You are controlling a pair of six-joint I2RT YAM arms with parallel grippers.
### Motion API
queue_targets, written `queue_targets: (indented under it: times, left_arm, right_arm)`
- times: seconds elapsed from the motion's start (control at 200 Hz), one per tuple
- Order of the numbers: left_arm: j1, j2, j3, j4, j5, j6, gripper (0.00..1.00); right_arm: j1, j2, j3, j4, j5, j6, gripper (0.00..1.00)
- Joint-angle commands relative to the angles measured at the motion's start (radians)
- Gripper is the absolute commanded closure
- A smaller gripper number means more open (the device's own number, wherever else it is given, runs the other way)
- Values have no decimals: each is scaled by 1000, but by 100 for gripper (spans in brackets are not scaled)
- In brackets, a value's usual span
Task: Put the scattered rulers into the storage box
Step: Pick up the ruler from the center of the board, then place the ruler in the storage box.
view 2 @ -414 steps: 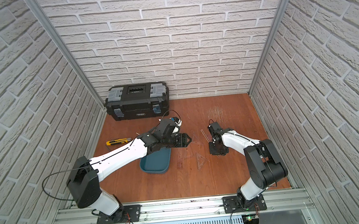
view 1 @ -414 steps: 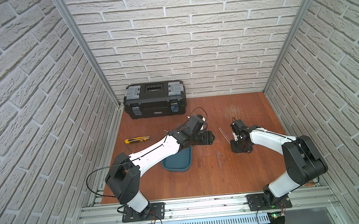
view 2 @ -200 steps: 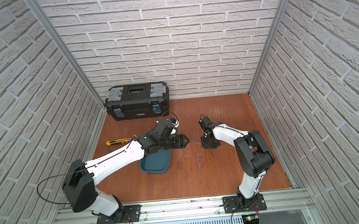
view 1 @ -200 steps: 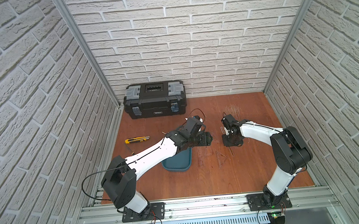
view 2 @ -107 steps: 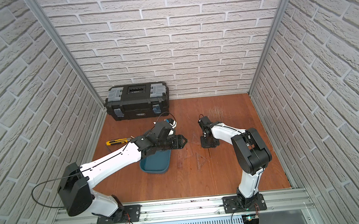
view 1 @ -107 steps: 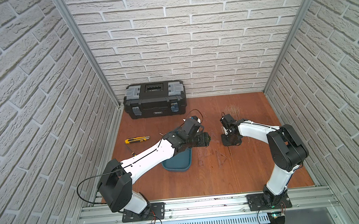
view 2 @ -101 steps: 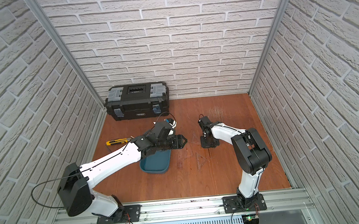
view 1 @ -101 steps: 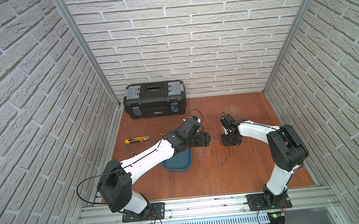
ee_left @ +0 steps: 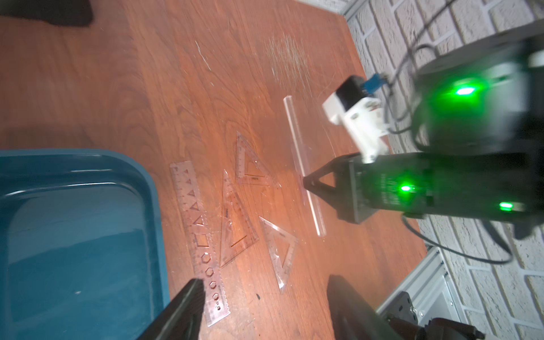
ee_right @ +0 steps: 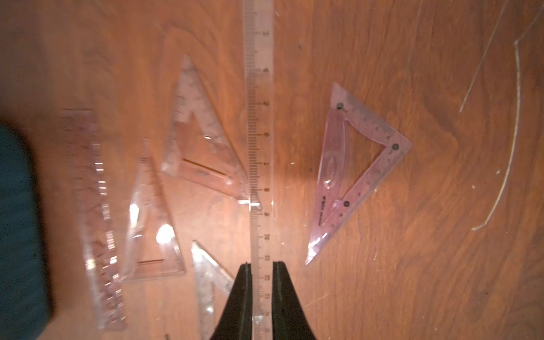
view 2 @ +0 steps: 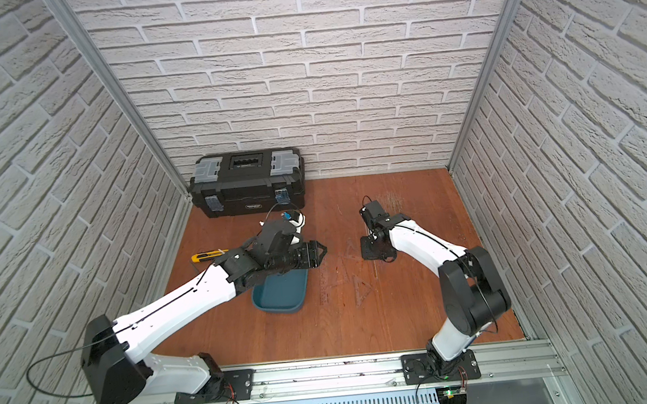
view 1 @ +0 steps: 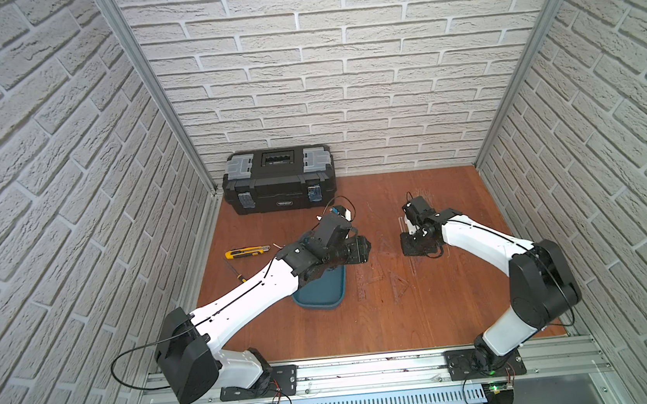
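The long straight ruler [ee_right: 259, 117] is pinched across its width by the right hand [ee_right: 261, 294], low over the desk [ee_right: 441, 279]. Set squares [ee_right: 188, 117] are spread flat on either side of it. The left hand [ee_left: 265, 312] is held spread, with nothing gripped. The storage box [ee_left: 153, 206] is seen just beside and below that hand.

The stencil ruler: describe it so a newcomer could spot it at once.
Find the teal storage box on the wooden table. Flat beside its long edge lies a clear straight strip, the stencil ruler. Unlike the triangular set squares next to it, it carries a row of cut-out triangles, a square and hexagons.
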Motion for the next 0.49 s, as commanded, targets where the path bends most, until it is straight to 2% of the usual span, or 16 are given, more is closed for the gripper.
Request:
queue_targets:
  times: [0.0, 0.22, 0.37, 0.49]
  left_arm:
    - [31, -81, -24, -52, -79, 21, 30]
    - [118, -235, -76, -162, -158, -15, 30]
    - [165, -349, -131, -257, -217, -73, 29]
    - [180, -433, -173, -310, -244, -116, 28]
  right_arm:
    - [47, -80, 34, -4, -129, 70, 97]
    - [245, -105, 85, 137, -196, 253, 97]
    - [384, -55, 75, 367, -197, 448, 97]
    - [448, 20, 65, 531, -189, 572, 97]
